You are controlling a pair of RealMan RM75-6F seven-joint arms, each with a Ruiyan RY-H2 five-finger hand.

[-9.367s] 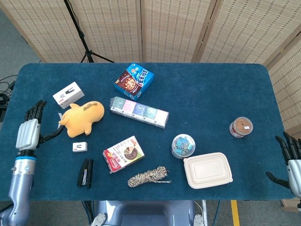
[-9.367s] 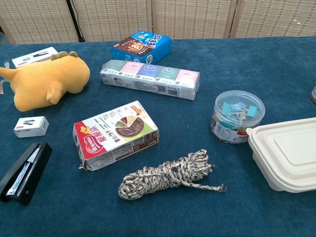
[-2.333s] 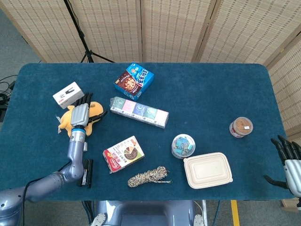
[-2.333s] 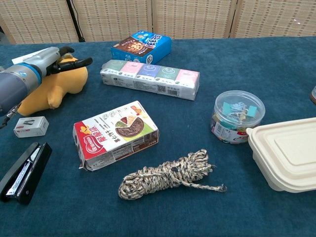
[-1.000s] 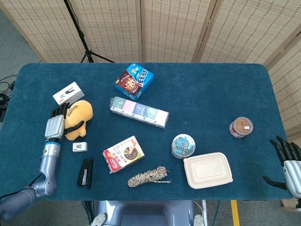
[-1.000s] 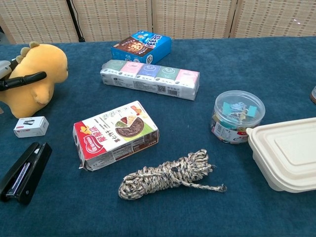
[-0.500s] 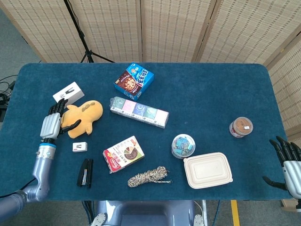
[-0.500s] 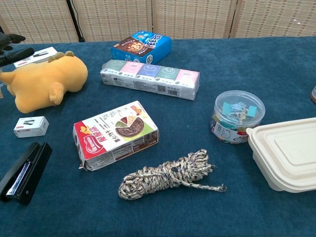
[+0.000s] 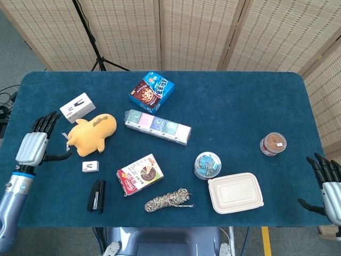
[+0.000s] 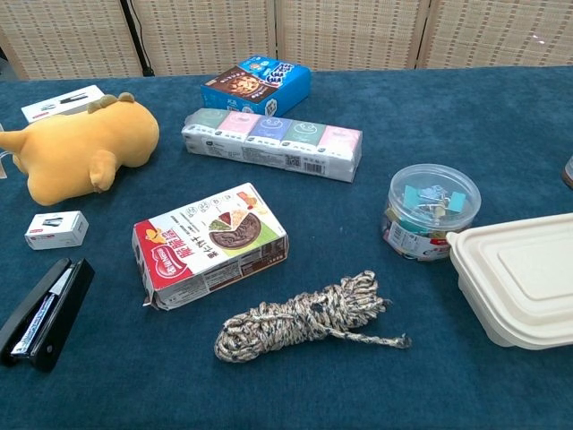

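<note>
My left hand (image 9: 33, 145) hovers open at the table's left edge, fingers spread, holding nothing. The yellow plush toy (image 9: 92, 133) lies on its side just to the right of that hand, apart from it; the chest view shows the plush toy (image 10: 79, 154) at far left. My right hand (image 9: 329, 188) hangs open over the table's right edge, near the beige lidded food container (image 9: 235, 192). Neither hand shows in the chest view.
On the blue table (image 9: 229, 101) lie a white box (image 9: 77, 107), a small white box (image 9: 90, 166), a black stapler (image 9: 96, 196), a snack box (image 9: 139, 174), a coiled rope (image 9: 168, 200), a clip jar (image 9: 207, 165), a tissue-pack row (image 9: 157, 126), a blue cookie box (image 9: 152, 91) and a brown-lidded cup (image 9: 273, 144).
My left hand gripped the plush, tipped it upright, then laid it back down. It has let go and drawn back left to the table edge. The right hand stayed still.
</note>
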